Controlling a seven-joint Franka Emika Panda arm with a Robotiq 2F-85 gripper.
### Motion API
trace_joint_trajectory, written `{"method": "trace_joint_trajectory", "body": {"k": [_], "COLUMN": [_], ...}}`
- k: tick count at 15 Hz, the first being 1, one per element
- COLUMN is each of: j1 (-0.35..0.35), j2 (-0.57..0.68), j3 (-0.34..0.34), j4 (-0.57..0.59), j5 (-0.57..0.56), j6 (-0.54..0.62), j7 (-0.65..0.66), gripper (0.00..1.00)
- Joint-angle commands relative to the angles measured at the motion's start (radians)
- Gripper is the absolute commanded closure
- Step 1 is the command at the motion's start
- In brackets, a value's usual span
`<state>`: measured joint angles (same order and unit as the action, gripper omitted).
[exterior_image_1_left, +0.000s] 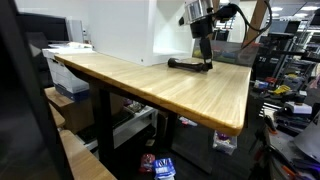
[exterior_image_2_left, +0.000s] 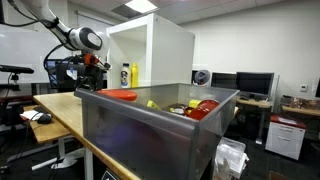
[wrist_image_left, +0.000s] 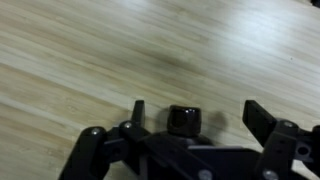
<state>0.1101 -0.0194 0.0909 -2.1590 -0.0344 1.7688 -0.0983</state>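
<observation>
The fingers are held spread, with the dark object's end seen between them, but nothing is pinched; the dark object is seen lying flat just below them, at the counter's far end.

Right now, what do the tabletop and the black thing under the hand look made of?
Tabletop: light wood or wood-look laminate, matt finish; pale grain streaks run along it, clear in the wrist view. Black thing: glossy black, perhaps plastic or rubber; too small in an exterior view to tell.
</observation>
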Motion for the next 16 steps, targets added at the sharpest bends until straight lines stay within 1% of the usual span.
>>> {"method": "trace_joint_trajectory", "body": {"k": [1,2,4,6,14,15,16], "j1": [-0.004,-0.004,-0.004,-0.004,-0.004,-0.005,-0.004], "j2": [-0.007,-0.008,-0.01,-0.011,-0.013,-0.014,-0.016], "j3": [0.003,0.003,0.003,0.003,0.003,0.002,0.003], "j4": [-0.023,-0.026,-0.03,-0.033,-0.043,-0.043,-0.042], "j5": [-0.012,-0.014,-0.017,-0.019,-0.024,-0.026,-0.028], "j6": [0.023,0.031,0.046,0.055,0.076,0.076,0.07], "j7": [-0.007,-0.007,-0.009,-0.01,-0.012,-0.012,-0.01], "gripper": [0.25,0.25,0.35,0.47,0.87,0.91,0.91]}}
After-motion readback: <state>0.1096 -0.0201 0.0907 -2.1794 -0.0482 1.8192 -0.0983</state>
